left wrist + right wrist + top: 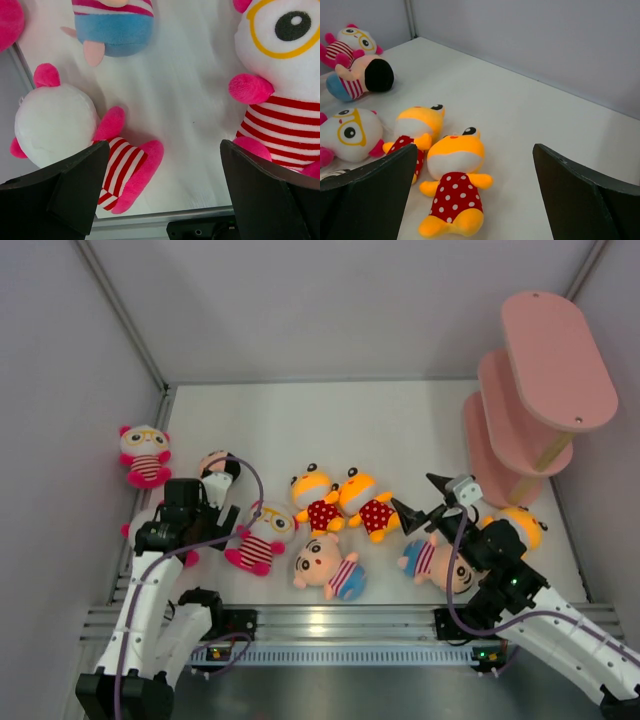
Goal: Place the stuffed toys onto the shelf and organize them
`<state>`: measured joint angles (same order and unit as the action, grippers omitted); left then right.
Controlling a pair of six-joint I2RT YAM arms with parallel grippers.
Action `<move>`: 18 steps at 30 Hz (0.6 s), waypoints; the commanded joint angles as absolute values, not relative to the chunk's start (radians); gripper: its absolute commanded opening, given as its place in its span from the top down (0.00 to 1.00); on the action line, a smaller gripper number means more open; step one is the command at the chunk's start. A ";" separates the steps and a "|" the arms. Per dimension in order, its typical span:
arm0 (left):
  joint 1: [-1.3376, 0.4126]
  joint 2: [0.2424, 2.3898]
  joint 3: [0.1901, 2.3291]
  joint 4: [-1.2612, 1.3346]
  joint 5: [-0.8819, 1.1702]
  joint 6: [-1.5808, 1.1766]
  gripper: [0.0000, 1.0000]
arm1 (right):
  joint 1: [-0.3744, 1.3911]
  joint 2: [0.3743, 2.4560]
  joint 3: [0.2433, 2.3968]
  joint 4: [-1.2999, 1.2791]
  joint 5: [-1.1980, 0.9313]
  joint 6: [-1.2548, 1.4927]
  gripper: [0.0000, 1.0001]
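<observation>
The pink three-tier shelf (pixel 545 390) stands at the back right with bare boards. Several stuffed toys lie on the white table (pixel 300 420). My left gripper (pixel 205 525) is open and empty, low over the table between two white-pink striped toys (pixel 55 125) (pixel 285 85), with a blue boy toy (pixel 112 25) beyond. My right gripper (pixel 422 500) is open and empty, raised just right of two orange polka-dot toys (pixel 455 185) (pixel 415 130). Two more boy toys (pixel 330 568) (pixel 437 565) lie near the front. A third orange toy (pixel 522 525) shows behind the right arm.
Another white-pink toy (pixel 146 455) lies at the far left by the wall. Grey walls close the table on three sides. A metal rail (pixel 330 625) runs along the near edge. The shelf's wooden post (pixel 545 455) leans out at the right.
</observation>
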<state>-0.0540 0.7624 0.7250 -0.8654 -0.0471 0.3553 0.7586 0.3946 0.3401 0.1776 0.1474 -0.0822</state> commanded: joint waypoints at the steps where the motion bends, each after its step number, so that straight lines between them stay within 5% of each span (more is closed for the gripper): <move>1: -0.048 0.765 0.718 -0.815 -0.061 0.347 0.02 | 0.776 0.406 0.376 0.225 0.147 -0.069 0.01; 9: -0.049 0.880 0.955 -0.845 -0.219 0.348 0.02 | 0.773 0.465 0.439 0.176 0.156 -0.055 0.01; 18: -0.020 1.270 1.337 -0.968 -0.479 0.374 0.02 | 0.775 0.580 0.500 0.193 0.118 -0.058 0.01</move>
<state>-0.0456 1.1854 1.2629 -0.9195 -0.3950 0.3511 0.7589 0.5598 0.4549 0.1574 0.1371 -0.0597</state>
